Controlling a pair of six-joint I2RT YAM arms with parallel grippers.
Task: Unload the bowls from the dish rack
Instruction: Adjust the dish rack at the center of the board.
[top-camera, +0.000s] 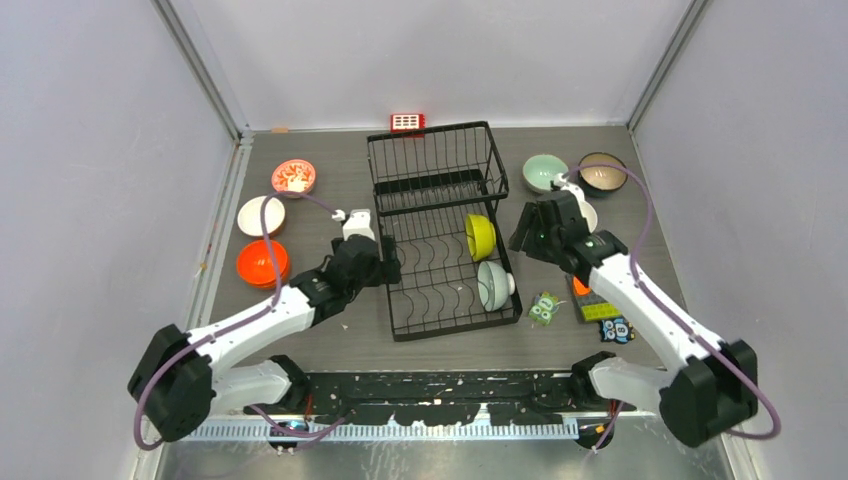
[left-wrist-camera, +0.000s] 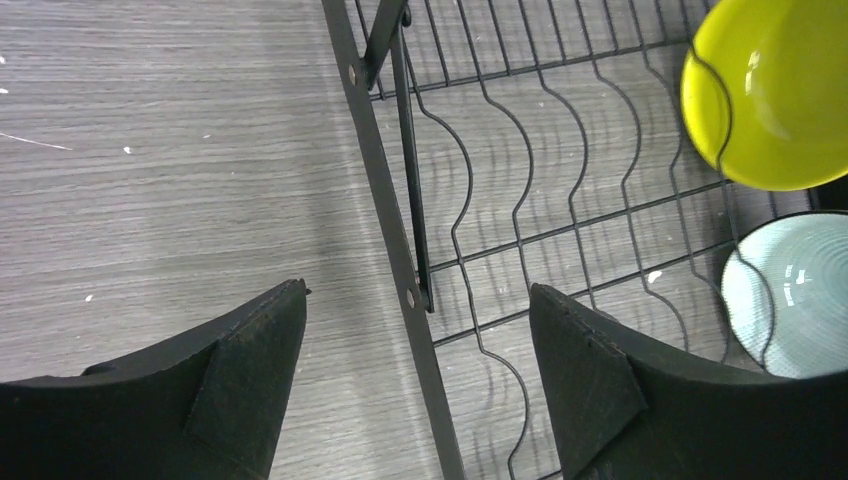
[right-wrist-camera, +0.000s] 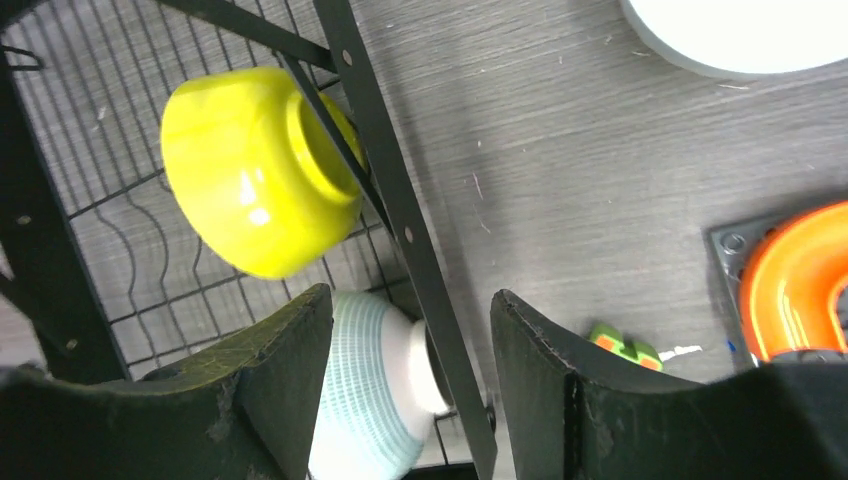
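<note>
Left gripper: mine, jaws spread wide and holding nothing. In the wrist view they straddle the left rail of the dish rack. I cannot tell whether either finger touches the wire.
Right gripper: mine, jaws also parted and empty, standing over the rack's right rail. Contact with the rail cannot be judged.
Dish rack: black wire, at the centre of the table, with its upper basket on the far side. A red tag lies just beyond it.
Bowls in rack: two, both on edge along the right side of the lower tier. The lime-yellow bowl is the farther one and the pale ribbed bowl the nearer. In the right wrist view my own fingers cut off part of the ribbed bowl.
Bowls left of rack: red-patterned bowl farthest, then plain white bowl, then orange bowl nearest, all apart from each other.
Bowls right of rack: mint bowl and dark bowl side by side at the far right.
Obscured: a second white bowl sits behind my right wrist, with only a sliver of it showing.
Other items: owl card and toy block lie near the rack's right near corner. Their detail is too small to read.
</note>
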